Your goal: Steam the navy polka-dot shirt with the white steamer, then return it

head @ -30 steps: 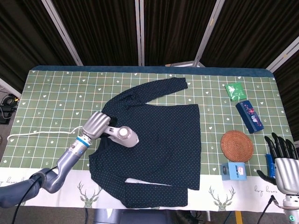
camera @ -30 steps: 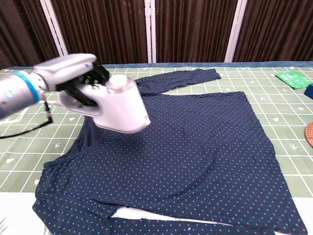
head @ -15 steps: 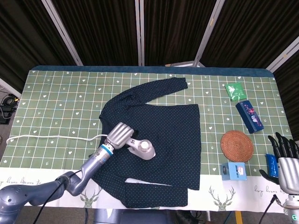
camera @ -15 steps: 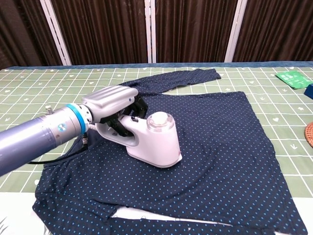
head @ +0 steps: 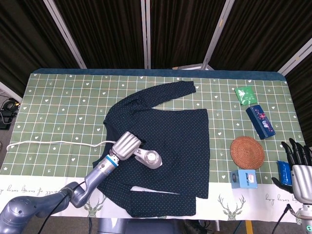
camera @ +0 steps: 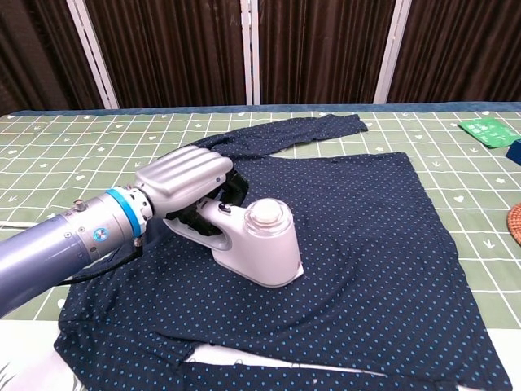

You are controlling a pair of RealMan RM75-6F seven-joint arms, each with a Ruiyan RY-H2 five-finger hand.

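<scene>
On shirt [camera: 366,228], left robot hand [camera: 186,181] gripping steamer [camera: 259,244]

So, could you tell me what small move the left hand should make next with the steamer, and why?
Probably slide it sideways toward the robot's right across the shirt's body. The left hand grips the white steamer, whose head sits on the left part of the navy polka-dot shirt, and most of the fabric to its right looks not yet covered.

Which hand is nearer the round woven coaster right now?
Right. The right hand hangs open off the table's near right corner, just beyond the coaster. The left hand grips the steamer on the shirt, well across the table.
</scene>
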